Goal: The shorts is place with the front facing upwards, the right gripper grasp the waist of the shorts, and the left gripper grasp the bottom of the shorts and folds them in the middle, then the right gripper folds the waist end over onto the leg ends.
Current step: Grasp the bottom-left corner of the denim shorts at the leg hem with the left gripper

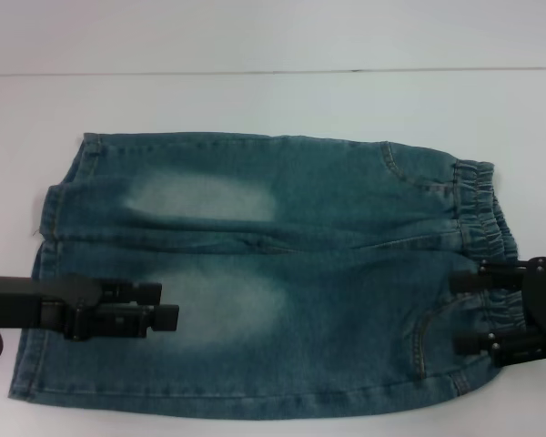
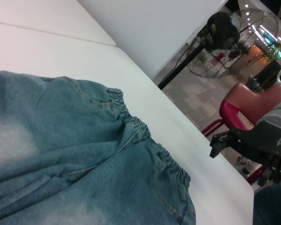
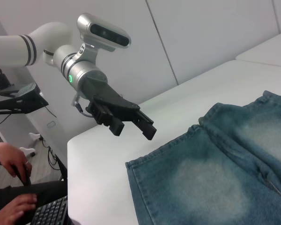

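The blue-green denim shorts (image 1: pixel 255 273) lie flat and front up on the white table, with two pale patches showing. The gathered waist (image 1: pixel 480 214) is on the right and the leg ends (image 1: pixel 47 218) are on the left. My left gripper (image 1: pixel 161 305) is open and holds nothing. It reaches in over the nearer leg, just inside the bottom of the shorts (image 3: pixel 131 174), and the right wrist view shows the left gripper (image 3: pixel 133 130) raised above the cloth. My right gripper (image 1: pixel 464 312) is open at the nearer end of the waistband, and nothing is between its fingers.
The table's right edge (image 2: pixel 210 154) runs close behind the waistband (image 2: pixel 140 126). A standing fan (image 2: pixel 225 42) and a red chair (image 2: pixel 243 103) are beyond that edge. Past the table's left end, a person's hands (image 3: pixel 11 164) rest at a keyboard. A table seam (image 1: pixel 255 72) crosses the back.
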Controlling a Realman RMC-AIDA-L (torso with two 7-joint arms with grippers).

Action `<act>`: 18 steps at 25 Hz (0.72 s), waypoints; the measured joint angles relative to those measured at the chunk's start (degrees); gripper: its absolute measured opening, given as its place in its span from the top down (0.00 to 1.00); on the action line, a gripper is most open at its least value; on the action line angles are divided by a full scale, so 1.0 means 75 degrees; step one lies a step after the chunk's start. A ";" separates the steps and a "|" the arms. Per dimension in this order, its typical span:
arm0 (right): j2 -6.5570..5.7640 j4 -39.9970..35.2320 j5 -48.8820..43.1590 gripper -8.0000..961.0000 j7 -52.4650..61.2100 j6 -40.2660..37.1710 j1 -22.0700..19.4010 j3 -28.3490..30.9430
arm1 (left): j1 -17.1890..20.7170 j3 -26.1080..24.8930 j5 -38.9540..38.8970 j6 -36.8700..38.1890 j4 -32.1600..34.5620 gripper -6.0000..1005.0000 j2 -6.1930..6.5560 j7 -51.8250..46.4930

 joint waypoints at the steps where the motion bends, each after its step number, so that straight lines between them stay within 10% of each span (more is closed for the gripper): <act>1: -0.0003 0.0000 0.0000 0.04 0.0001 0.0000 0.0005 -0.0001 | 0.0003 0.0001 0.0021 0.0001 0.0000 0.25 0.0000 -0.0002; 18: -0.0035 0.0000 0.0000 0.04 -0.0018 -0.0001 0.0020 -0.0007 | -0.0121 -0.0109 0.0821 0.0503 0.0500 0.25 0.0252 -0.2220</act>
